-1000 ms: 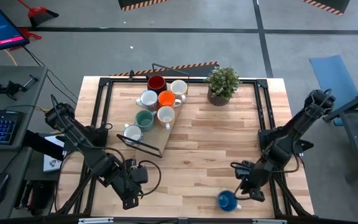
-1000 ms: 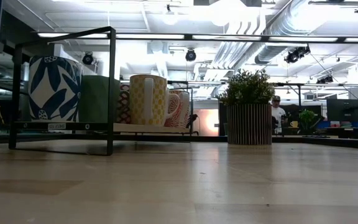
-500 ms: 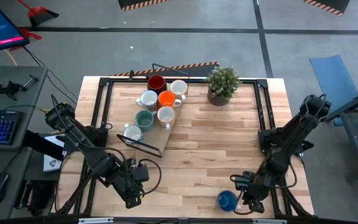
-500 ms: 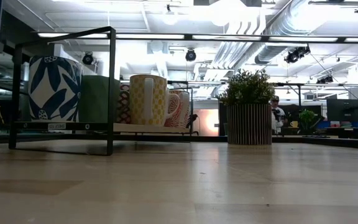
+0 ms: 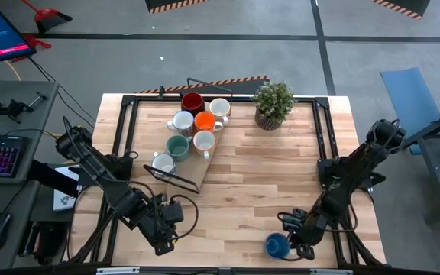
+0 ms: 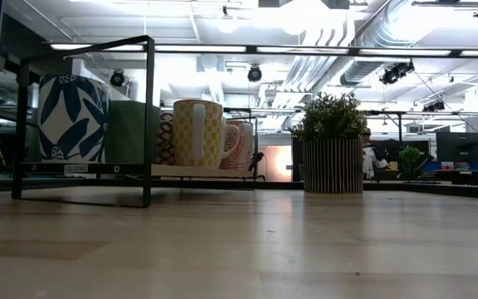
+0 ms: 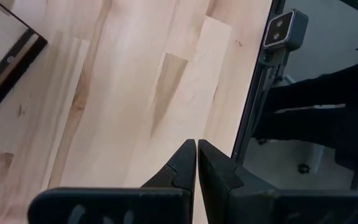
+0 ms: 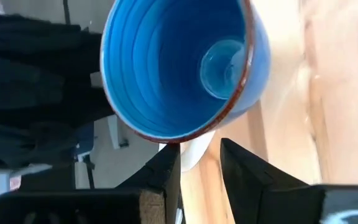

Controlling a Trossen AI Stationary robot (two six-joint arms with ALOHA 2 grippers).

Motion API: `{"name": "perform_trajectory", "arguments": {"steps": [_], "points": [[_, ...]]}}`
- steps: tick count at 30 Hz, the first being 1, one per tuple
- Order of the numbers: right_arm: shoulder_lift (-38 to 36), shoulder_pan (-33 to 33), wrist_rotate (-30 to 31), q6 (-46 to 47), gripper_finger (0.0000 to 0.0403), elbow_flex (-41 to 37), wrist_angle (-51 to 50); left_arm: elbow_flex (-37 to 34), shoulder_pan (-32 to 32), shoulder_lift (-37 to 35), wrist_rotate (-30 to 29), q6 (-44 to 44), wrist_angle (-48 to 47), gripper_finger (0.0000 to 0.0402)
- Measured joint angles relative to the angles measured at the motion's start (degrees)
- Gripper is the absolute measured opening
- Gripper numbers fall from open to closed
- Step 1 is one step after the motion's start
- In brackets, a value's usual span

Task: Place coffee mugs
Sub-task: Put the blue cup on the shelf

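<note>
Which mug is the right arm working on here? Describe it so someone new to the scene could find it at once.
Start at the wooden table and go to its near edge on the right arm's side, far from the mugs clustered on the rack. The blue mug stands there alone, with the right gripper at it, jaws open. It is the only blue mug, glossy inside with a brownish rim.

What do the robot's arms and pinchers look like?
Both arms are dark, jointed like thick black sticks, with black cables looping near the wrists. The left gripper has two slim, pointed black fingers. The right gripper has two chunkier black fingers with tan padding near their base.
</note>
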Motion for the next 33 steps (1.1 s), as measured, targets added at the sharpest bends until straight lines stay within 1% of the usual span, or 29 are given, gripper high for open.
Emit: {"name": "perform_trajectory", "arguments": {"steps": [10, 14, 16, 18, 22, 29, 31, 33], "points": [[0.0, -4.7, 4.8, -3.8, 0.0094, 0.0, -0.3, 0.0, 0.0, 0.0, -2.0, 0.0, 0.0, 0.0007], [0.0, -7.5, 8.2, -6.2, 0.0094, 0.0, -0.3, 0.0, 0.0, 0.0, -2.5, 0.0, 0.0, 0.0007], [0.0, -8.8, 8.4, -7.3, 0.0094, 0.0, -0.5, 0.0, 0.0, 0.0, -2.8, 0.0, 0.0, 0.0007], [0.0, -9.8, 7.4, -7.7, 0.0094, 0.0, -0.5, 0.0, 0.0, 0.0, -3.0, 0.0, 0.0, 0.0007], [-0.3, -10.6, 3.0, -6.2, 0.0094, 0.0, -2.9, 0.0, 0.0, 0.0, -3.1, 0.0, 0.0, 0.0007], [-3.3, -10.1, 3.0, 2.8, 0.0094, 0.0, -12.7, 0.0, 0.0, 0.0, -3.1, -0.1, 0.0, 0.0007], [-3.6, -9.5, -0.3, 4.0, 0.0094, 0.0, -12.7, 0.0, 0.0, 0.0, -3.1, 0.0, 0.0, 0.0007], [-3.6, -8.7, -5.5, 4.7, 0.0094, 0.0, -11.2, 0.0, 0.0, 0.0, -3.1, 0.0, 0.0, 0.0007]]}}
